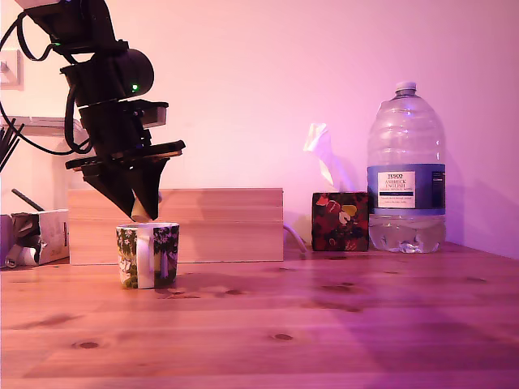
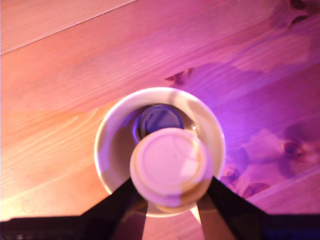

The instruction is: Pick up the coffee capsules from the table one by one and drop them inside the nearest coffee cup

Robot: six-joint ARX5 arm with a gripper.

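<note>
While the arm hangs over the exterior view's left side, we start with the biggest thing, the table, light pine with grain and dark knots, running across the whole front of the scene. Behind it we see a long wooden box against the wall, and at the exterior view's right a large water bottle with some water in the bottom, standing upright. Just beside the bottle sits a dark floral tissue box with a tissue sticking up out of it.

Now to the coffee cup: it stands upright on the table in front of the wooden box, handle turned toward the exterior camera. Looking down through the wrist view, we see the white rim of the cup and, deep inside on the bottom, a dark round shape we cannot identify.

Directly above the cup's mouth, the gripper points down, its dark fingers clamped on the coffee capsule. The capsule is held in the air just over the rim, not inside the cup and not touching it as far as we can tell. Its long axis runs roughly vertical, along the line of the fingers. In the wrist view we are facing one flat round end of it, pale cream, turned up toward the camera, so the other end points down into the cup.
</note>
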